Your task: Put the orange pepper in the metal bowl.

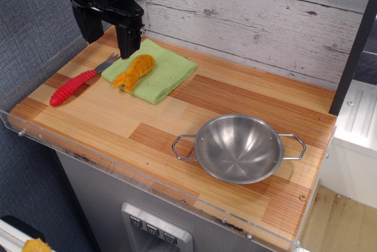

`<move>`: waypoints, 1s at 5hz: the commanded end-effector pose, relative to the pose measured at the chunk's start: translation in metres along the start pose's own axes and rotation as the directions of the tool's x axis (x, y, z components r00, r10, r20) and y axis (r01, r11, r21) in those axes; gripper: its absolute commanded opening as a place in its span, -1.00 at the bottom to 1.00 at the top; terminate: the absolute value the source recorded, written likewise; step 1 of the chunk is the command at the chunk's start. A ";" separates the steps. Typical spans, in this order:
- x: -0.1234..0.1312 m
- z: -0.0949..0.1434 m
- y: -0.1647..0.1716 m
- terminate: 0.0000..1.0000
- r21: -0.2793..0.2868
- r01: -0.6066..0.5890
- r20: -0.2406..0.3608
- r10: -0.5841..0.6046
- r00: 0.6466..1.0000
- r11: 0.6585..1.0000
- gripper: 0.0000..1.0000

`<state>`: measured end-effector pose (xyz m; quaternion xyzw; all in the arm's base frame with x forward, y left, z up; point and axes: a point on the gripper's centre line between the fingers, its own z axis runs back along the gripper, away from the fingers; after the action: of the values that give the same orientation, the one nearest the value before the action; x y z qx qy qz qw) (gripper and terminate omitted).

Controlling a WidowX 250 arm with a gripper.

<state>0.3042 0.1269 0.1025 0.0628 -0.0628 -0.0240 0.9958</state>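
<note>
The orange pepper [135, 70] lies on a green cloth [151, 71] at the back left of the wooden counter. The metal bowl [238, 147], shiny with two wire loop handles, stands empty at the front right. My black gripper [108, 35] hangs open at the back left, above the cloth's left corner and the fork's tines. Its fingers [128, 40] are apart and hold nothing. The pepper lies just right of and below the right finger, apart from it.
A red-handled fork [76, 83] lies left of the cloth. A clear plastic guard [35, 131] rims the counter's front and left edges. A plank wall [265, 16] stands behind. A black post [356, 46] rises at the right.
</note>
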 end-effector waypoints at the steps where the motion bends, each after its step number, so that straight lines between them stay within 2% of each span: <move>1: 0.027 -0.026 0.028 -1.00 0.056 -0.038 -0.006 0.038 0.999 0.998 1.00; 2: 0.029 -0.046 0.029 -1.00 0.029 -0.072 -0.048 0.074 0.996 0.997 1.00; 3: 0.035 -0.054 0.014 -1.00 0.028 -0.076 -0.060 0.077 0.995 0.997 1.00; 5: 0.044 -0.060 0.003 -1.00 0.055 -0.068 -0.084 0.072 0.994 0.996 1.00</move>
<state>0.3493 0.1326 0.0349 0.0801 0.0001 0.0177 0.9966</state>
